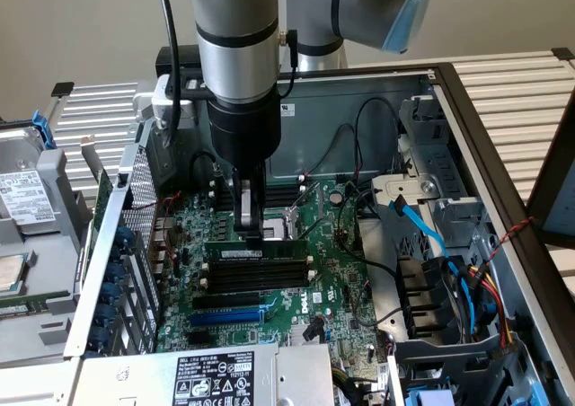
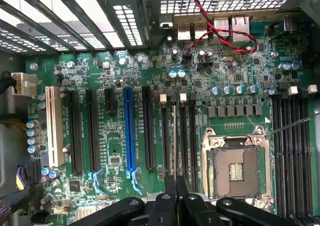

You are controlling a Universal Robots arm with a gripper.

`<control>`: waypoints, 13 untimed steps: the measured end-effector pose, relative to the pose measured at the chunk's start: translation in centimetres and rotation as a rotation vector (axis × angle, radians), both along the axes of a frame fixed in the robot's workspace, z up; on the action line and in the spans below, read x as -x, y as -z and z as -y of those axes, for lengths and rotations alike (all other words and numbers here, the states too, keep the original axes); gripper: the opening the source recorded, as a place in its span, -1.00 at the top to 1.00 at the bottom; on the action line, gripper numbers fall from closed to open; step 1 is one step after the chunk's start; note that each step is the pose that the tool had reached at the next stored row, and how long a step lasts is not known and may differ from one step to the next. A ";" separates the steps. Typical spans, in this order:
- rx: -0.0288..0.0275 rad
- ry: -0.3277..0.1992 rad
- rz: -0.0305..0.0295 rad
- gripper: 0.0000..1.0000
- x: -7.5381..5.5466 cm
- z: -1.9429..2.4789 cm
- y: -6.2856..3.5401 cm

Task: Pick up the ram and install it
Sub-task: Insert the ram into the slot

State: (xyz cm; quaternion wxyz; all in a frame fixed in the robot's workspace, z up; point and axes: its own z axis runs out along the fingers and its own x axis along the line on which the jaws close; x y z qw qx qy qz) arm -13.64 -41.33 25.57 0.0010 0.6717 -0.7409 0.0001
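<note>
The ram [image 1: 256,255] is a thin green stick with a white label strip. It stands on edge at the near group of black memory slots [image 1: 256,278] on the motherboard. In the wrist view the ram [image 2: 173,136] shows edge-on as a pale line inside the second slot of the group. My gripper [image 1: 252,233] hangs straight down over the middle of the stick, its fingers shut together. The black fingertips [image 2: 170,186] lie in line with the ram. I cannot tell whether they press on its top edge or hover just above it.
The open computer case surrounds the arm. A bare CPU socket [image 2: 235,168] sits beside the slots. A blue slot [image 1: 229,316] lies nearer the power supply [image 1: 216,375]. Drive cages and loose cables [image 1: 449,271] crowd the exterior view's right; a perforated metal wall [image 1: 126,244] stands at its left.
</note>
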 end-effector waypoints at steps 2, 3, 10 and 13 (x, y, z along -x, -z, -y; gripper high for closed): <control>-0.0002 -0.002 0.0000 0.76 0.0 0.03 0.37; -0.0001 -0.005 -0.0003 0.76 0.0 0.06 0.54; 0.0004 -0.010 -0.0045 0.76 0.0 0.08 0.95; 0.0005 -0.015 -0.0100 0.76 0.0 0.09 1.21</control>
